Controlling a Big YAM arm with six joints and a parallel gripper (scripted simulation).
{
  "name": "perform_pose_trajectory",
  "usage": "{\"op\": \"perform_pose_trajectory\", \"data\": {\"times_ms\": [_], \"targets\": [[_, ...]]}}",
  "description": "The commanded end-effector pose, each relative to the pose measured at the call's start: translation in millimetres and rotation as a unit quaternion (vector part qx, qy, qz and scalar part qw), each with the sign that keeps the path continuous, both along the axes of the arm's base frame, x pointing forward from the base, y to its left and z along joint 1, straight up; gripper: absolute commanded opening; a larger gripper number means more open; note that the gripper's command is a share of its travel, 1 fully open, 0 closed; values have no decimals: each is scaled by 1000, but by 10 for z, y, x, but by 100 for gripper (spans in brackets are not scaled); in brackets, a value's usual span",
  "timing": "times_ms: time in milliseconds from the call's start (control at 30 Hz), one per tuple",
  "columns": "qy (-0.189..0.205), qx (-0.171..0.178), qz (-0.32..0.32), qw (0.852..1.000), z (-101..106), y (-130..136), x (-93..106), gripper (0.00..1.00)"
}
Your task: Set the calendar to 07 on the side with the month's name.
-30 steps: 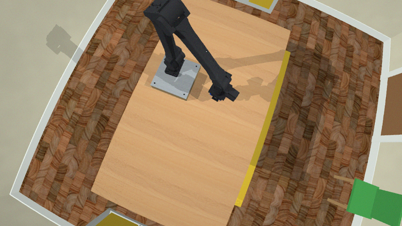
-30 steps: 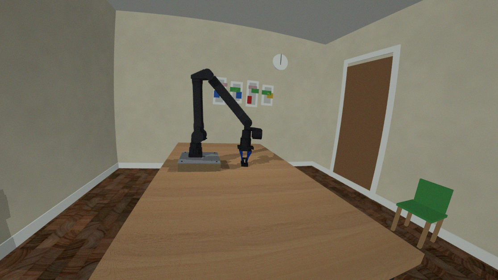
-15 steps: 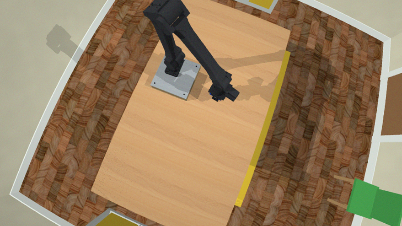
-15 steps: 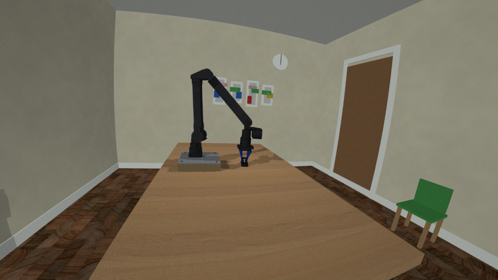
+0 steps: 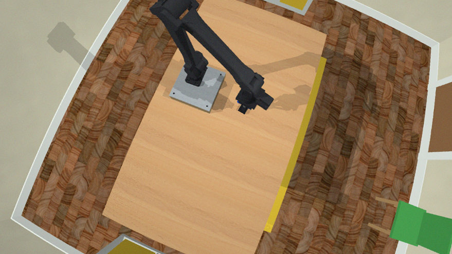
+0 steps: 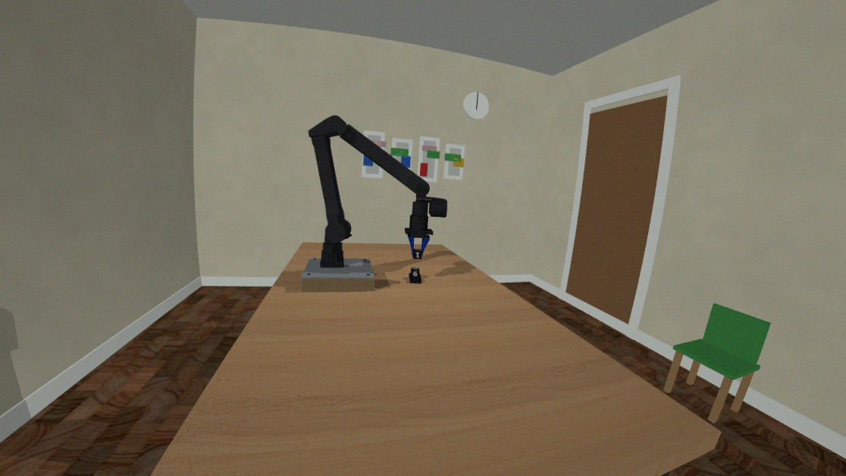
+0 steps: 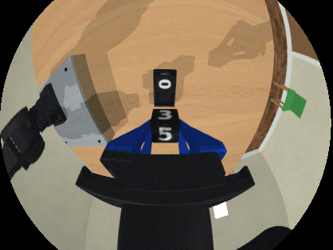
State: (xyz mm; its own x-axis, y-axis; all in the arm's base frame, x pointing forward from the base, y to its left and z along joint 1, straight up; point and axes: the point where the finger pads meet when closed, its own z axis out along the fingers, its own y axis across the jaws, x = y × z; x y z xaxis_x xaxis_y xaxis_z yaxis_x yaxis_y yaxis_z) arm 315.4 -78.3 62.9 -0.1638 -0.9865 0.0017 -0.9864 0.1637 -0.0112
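Cube in my grip point(image 6: 417, 254) point(image 7: 165, 125): dark, pale digits, raised above the table point(image 5: 209, 164) point(image 6: 378, 355) point(image 7: 207, 24). My gripper point(image 5: 242, 103) point(image 6: 417, 252) point(image 7: 165, 123) is pinching it, the blue fingers point(image 6: 424, 245) partly spread, one against each side.

The wrist view gives 3 and 5 on this cube; the exterior view shows another face, with a mark like a 1 or an I. From the top, my own wrist covers most of the work. A small black piece shows beside it; I can't tell which part that is.

Second cube point(image 6: 415, 272) point(image 7: 158, 81): low at the table with the small black tray point(image 6: 415, 280) point(image 7: 164, 100). Wrist view reads 0 on it, exterior view reads 6. Month name not legible to me in any view.

Relative to my jaws: in the exterior view, tray and second cube lie below the fingertips, with a gap under the held cube. In the wrist view they appear just beyond it.

Farther out, my grey base plate point(image 5: 205, 102) point(image 6: 361, 273) point(image 7: 88, 137) sits on the table, well apart from the tray.
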Motion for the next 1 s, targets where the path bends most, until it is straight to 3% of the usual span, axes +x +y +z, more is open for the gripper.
{"op": "perform_pose_trajectory", "data": {"times_ms": [0,100,167,433,567,633,800,867,967], "targets": [[-32,-6,1,999,390,-71,226,28],[-18,-3,1,1000,308,-69,215,28],[-3,1,1,1000,218,-37,91,28],[-16,-2,1,1000,259,-24,141,28],[-30,-2,0,1000,298,355,398,28],[-30,-2,0,1000,298,355,398,28],[-30,4,0,1000,234,1217,492,28],[-28,5,0,1000,225,1330,478,28],[-23,4,-11,1000,223,1250,464,28]]}}
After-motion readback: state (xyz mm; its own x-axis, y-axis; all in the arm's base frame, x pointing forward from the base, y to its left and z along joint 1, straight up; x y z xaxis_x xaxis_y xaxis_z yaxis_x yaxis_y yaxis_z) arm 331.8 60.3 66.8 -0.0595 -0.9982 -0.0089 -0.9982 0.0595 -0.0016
